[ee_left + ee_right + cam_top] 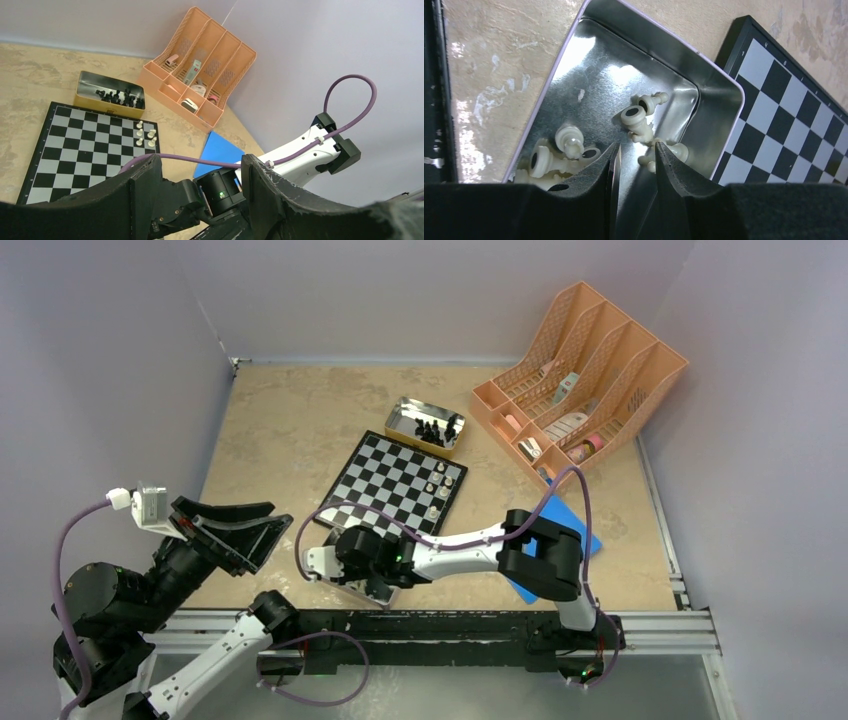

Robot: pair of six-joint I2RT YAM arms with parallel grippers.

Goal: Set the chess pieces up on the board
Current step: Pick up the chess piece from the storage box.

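Beige, mottled desk [290, 430] lies inside a booth of pale lilac walls. Nearest, both arm bases sit on a dark rail [450, 625] along the desk's near edge.

From there the left arm [110, 600] is lifted over the near left corner, clear of the desk. The left jaws stand wide apart in the air, released, with nothing between them, and point toward the board.

The right arm [450, 550] reaches leftward across the front. The right jaws are lowered into a shiny metal tin [704, 115] that sits just beside the near edge of the board [395, 480]. In the wrist view their tips are a narrow gap apart, with bare tin floor showing between them and nothing grasped. Cream-white pieces [633, 116] lie tumbled on their sides in that tin, some left of the tips and some just beside the right tip.

Farther out, the board lies flat and slightly turned on the middle of the desk. A few standing white pieces [438, 485] are upright on squares near its right edge, toward the far corner; the other squares are bare.

Just beyond the board's far edge a second tin [403, 418] holds black pieces [432, 430], bunched toward its right end. To the right of the board a blue flat square [220, 150] lies on the desk, partly covered by the right arm in the top view.

Farthest, at the far right, an orange file sorter [600, 360] with slanted compartments holds small items too small to name.
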